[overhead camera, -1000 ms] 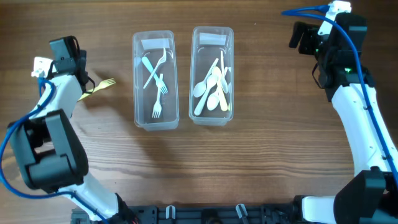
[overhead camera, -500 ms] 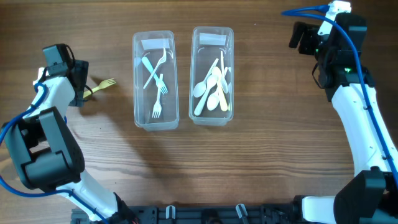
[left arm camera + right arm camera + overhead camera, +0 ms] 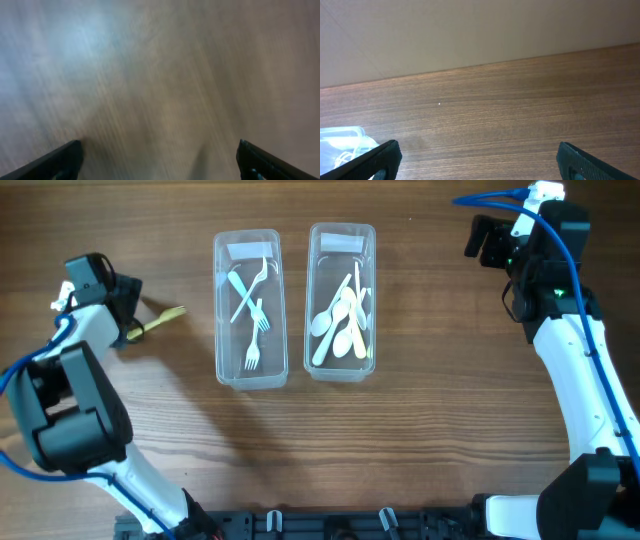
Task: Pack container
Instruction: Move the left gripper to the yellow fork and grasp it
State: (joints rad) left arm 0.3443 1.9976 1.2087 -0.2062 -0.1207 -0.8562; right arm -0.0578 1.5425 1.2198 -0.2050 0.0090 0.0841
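Observation:
Two clear plastic containers stand side by side at the table's back. The left container (image 3: 248, 370) holds several forks. The right container (image 3: 342, 235) holds several spoons. A yellowish fork (image 3: 160, 319) lies on the wood left of the containers. My left gripper (image 3: 128, 308) is beside the fork's handle end, fingers wide apart in the blurred left wrist view (image 3: 159, 160), holding nothing. My right gripper (image 3: 480, 240) hovers at the far right back, open and empty (image 3: 479, 159).
The right wrist view shows bare wood, a pale wall behind, and a corner of the right container (image 3: 342, 142) at lower left. The arm bases sit at the near table edge (image 3: 330, 525).
My left gripper has come down closer to the table by the fork, which lies much as before. The right arm has not moved.

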